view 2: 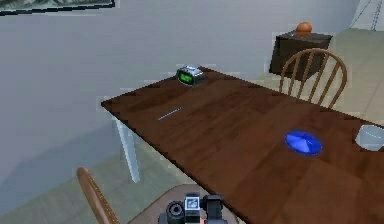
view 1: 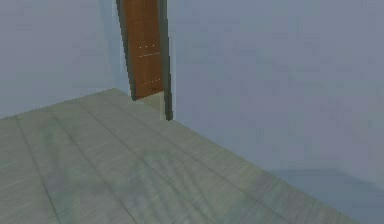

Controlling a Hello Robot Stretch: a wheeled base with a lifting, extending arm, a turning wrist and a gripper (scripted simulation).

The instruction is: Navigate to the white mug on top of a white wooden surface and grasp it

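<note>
A dark brown wooden table (view 2: pixel 230 120) with white legs spans the arm side view. On it stand a small green and black clock-like device (view 2: pixel 190 75), a thin pale stick (view 2: pixel 170 114), a flat blue thing (view 2: pixel 303 143) and a pale round vessel (view 2: pixel 371 137) at the right edge. My gripper (view 2: pixel 183 212) shows at the bottom edge, at the table's near side, with one white marker square on it. The table edge lies behind it, so I cannot tell whether it holds anything.
One wooden chair (view 2: pixel 315 72) stands at the table's far side, another chair (view 2: pixel 95 200) at the lower left. A dark cabinet (view 2: pixel 298 52) carries an orange ball (view 2: pixel 304 28). The forward view has a brown door (view 1: pixel 145 50), blue-grey walls and plank floor (view 1: pixel 110 165).
</note>
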